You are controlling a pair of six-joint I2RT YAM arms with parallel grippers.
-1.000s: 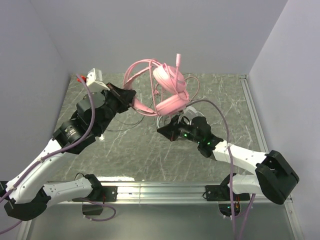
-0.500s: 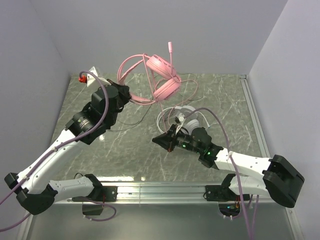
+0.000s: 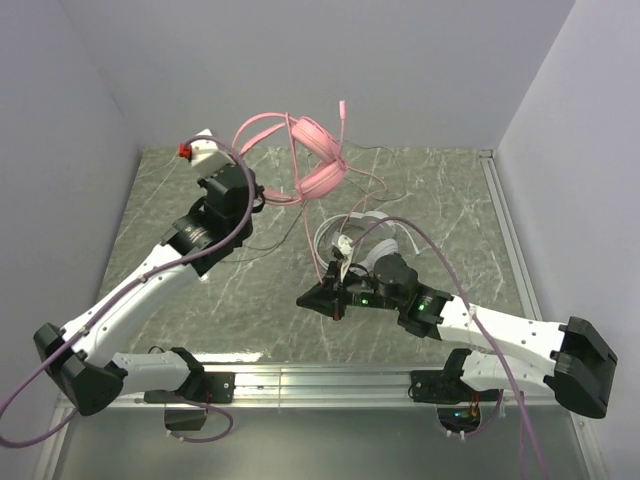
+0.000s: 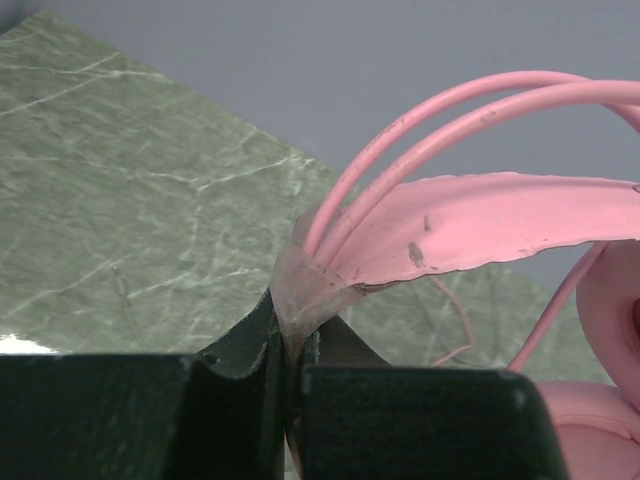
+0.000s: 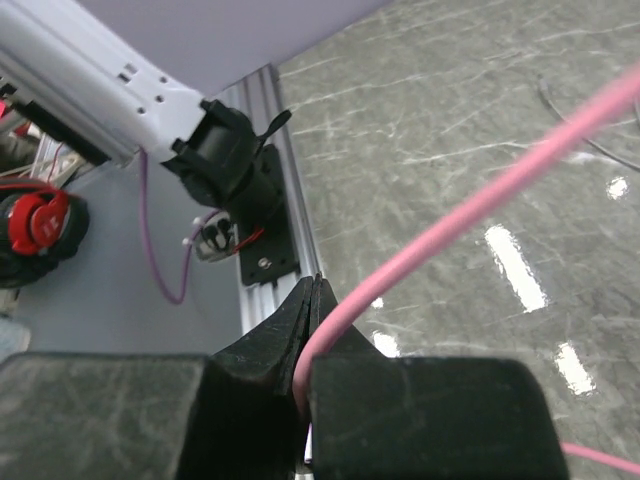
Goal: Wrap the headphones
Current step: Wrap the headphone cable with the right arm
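Pinch by L gripper [image 4: 290, 345] on headband end of pink headset [image 3: 318, 160], jaws squeezed tight on it; headset up in air over back-centre of table [image 3: 480, 220]. R gripper [image 5: 312, 300] low over table's near-centre, jaws pressed together on thin pink cable [image 5: 450, 225]. White headset [image 3: 372, 232] lying on table just behind R gripper.

White arm links [image 3: 135, 298]; black joints [image 3: 205, 232]; purple cables [image 3: 418, 226]
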